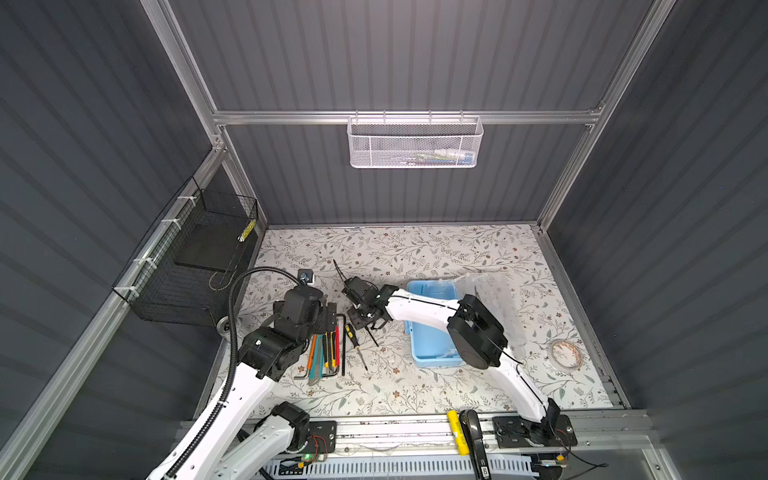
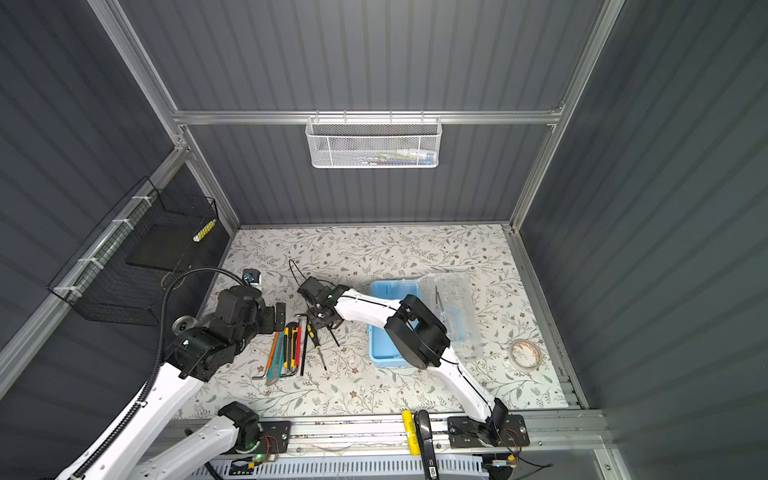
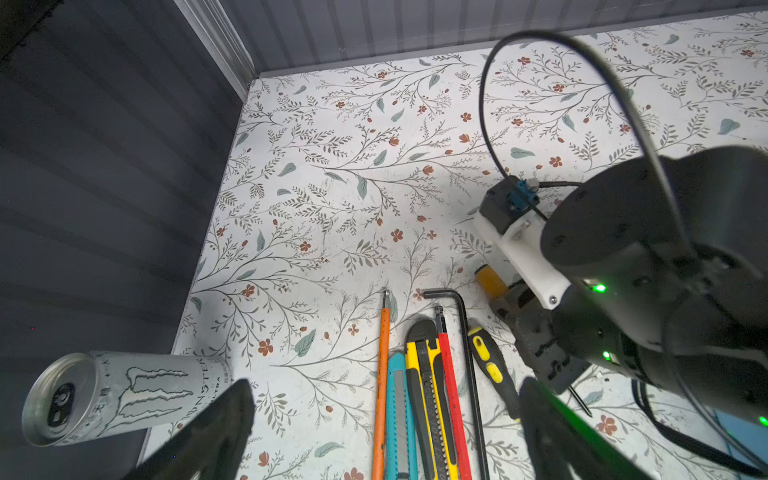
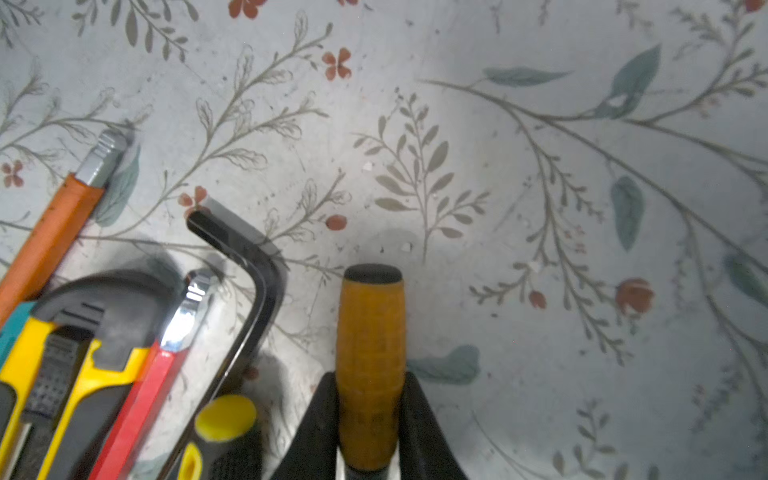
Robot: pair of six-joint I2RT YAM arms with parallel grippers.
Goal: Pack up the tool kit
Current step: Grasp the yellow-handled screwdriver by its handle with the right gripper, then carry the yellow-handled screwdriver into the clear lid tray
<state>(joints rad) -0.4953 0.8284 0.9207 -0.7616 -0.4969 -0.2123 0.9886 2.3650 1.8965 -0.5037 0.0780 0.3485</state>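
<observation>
Clamping amber ribbed-handle screwdriver [image 4: 370, 324] mid-handle in right gripper [image 4: 369, 379], near light blue plastic tool kit [image 1: 430, 353]; likely light, stiff; left gripper [image 3: 384, 388] wide.

Two box cutters [image 3: 398, 415] [image 3: 424, 395]; three hex keys [image 3: 438, 294] [image 1: 300, 376]; two baskets [image 1: 415, 143] [image 1: 195, 270]; one can [image 3: 120, 395].

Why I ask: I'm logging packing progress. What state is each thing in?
Tool kit: clear lid swung open, base on the table.
Left hand: open, empty.
Right hand: shut on the orange-handled tool.
Loose tools: in a row on the table, unpacked.
Energy can: standing upright.
Tape roll: flat on the table.
</observation>
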